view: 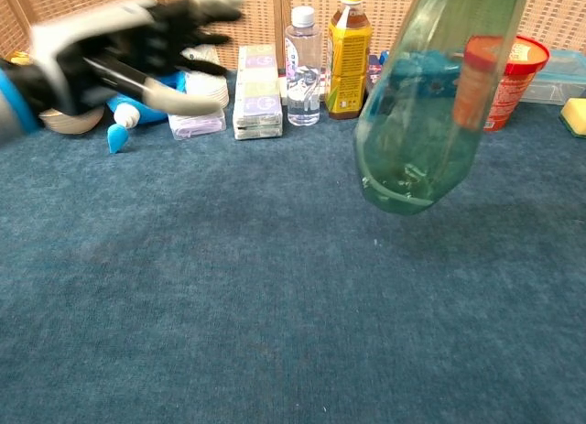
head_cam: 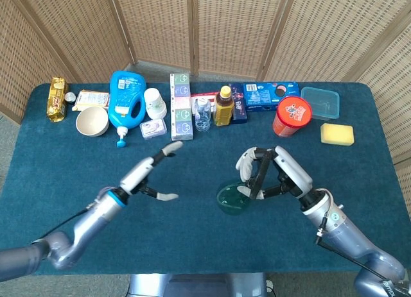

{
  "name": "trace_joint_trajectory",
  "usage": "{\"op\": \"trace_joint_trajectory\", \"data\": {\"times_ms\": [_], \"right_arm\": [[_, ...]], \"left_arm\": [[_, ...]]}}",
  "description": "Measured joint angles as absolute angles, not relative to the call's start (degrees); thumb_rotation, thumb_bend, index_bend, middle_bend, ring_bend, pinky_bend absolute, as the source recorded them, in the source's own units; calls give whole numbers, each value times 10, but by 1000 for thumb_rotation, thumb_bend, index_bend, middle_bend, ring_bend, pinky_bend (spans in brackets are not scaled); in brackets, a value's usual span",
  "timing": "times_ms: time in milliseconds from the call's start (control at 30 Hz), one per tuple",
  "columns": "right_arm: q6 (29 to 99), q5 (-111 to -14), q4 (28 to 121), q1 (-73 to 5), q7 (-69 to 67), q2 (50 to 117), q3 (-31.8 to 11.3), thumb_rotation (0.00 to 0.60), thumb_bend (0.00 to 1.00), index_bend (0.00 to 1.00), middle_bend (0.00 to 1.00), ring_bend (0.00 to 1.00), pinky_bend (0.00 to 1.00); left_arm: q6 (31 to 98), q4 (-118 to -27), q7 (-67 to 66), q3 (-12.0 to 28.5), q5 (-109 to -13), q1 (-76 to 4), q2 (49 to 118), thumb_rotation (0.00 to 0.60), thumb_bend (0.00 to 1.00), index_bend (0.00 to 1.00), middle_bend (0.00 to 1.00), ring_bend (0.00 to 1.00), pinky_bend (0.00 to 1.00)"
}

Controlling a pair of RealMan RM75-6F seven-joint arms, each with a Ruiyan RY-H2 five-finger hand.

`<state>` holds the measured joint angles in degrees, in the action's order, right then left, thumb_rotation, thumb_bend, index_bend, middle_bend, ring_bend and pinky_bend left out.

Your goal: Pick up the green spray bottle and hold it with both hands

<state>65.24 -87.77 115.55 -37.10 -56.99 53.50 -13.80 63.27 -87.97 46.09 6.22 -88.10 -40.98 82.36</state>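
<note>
The green spray bottle point(head_cam: 232, 197) is clear green plastic, lifted off the table and hanging base down; its body point(view: 423, 122) fills the upper right of the chest view. My right hand point(head_cam: 270, 174) grips its upper part, fingers wrapped around it. My left hand point(head_cam: 151, 173) is well to the left of the bottle, apart from it, fingers spread and holding nothing; it appears blurred in the chest view point(view: 124, 50). The bottle's top is hidden by my right hand.
Along the back of the blue table point(head_cam: 64, 169) stand a blue detergent jug point(head_cam: 126, 99), white bowl point(head_cam: 92, 121), stacked boxes point(head_cam: 181, 106), water bottle point(head_cam: 202, 113), yellow tea bottle point(head_cam: 223, 106), red cup point(head_cam: 292, 116), clear container point(head_cam: 320, 102) and yellow sponge point(head_cam: 337, 134).
</note>
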Motion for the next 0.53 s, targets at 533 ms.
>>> {"op": "trace_joint_trajectory", "data": {"times_ms": [533], "right_arm": [[641, -870, 1172, -363, -544, 504, -141, 600, 611, 732, 743, 461, 414]], "left_arm": [[713, -961, 243, -5, -867, -281, 565, 600, 19, 0, 0, 0, 75]]}}
